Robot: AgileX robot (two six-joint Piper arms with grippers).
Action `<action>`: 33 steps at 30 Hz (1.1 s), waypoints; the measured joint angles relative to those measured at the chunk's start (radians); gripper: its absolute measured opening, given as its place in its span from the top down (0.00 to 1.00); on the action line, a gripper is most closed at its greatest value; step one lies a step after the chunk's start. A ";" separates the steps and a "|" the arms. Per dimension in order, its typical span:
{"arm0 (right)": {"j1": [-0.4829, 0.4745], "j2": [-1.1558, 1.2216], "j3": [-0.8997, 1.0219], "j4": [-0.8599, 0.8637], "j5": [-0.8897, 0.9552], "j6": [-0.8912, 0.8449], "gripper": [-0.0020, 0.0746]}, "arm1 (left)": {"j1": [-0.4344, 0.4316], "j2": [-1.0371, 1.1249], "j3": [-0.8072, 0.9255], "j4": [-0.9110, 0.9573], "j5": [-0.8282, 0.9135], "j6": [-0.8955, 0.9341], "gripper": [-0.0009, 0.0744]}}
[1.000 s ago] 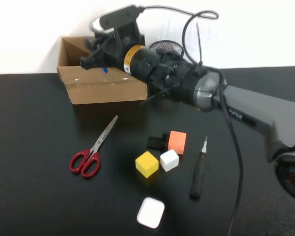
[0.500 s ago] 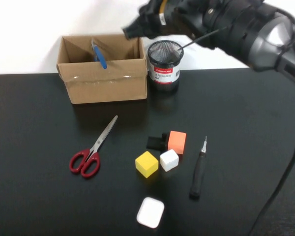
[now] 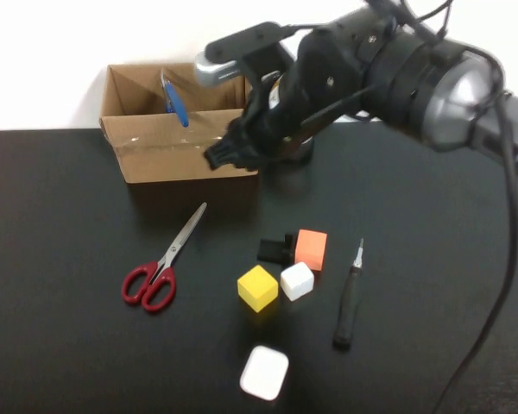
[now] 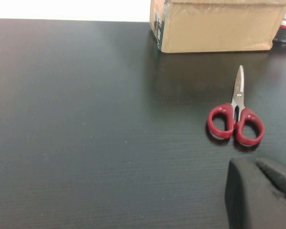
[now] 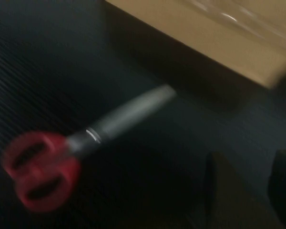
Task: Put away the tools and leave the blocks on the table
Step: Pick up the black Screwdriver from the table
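Scissors (image 3: 162, 264) lie flat on the counter (image 3: 60, 216), near the blocks (image 3: 285, 263) and screwdriver (image 3: 348, 298); pliers (image 3: 174, 99) stand in the box (image 3: 177, 147). Right claw (image 3: 229, 153) hangs before the box, fingers apart, empty. Left claw (image 4: 260, 193): cannot tell

The red-handled scissors (image 3: 161, 265) lie flat and closed on the black table (image 3: 60, 224), the blue-handled pliers (image 3: 175, 99) stick up out of the box, the black screwdriver (image 3: 349, 297) lies beside the white cube (image 3: 297, 280), which touches the yellow cube (image 3: 258, 287), with the orange block (image 3: 311, 248) and small black piece (image 3: 274, 249) just behind.
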 joint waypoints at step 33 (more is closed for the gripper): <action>0.000 0.274 -0.358 0.158 -0.349 -0.147 0.72 | 0.000 0.000 0.000 0.000 0.000 0.000 0.99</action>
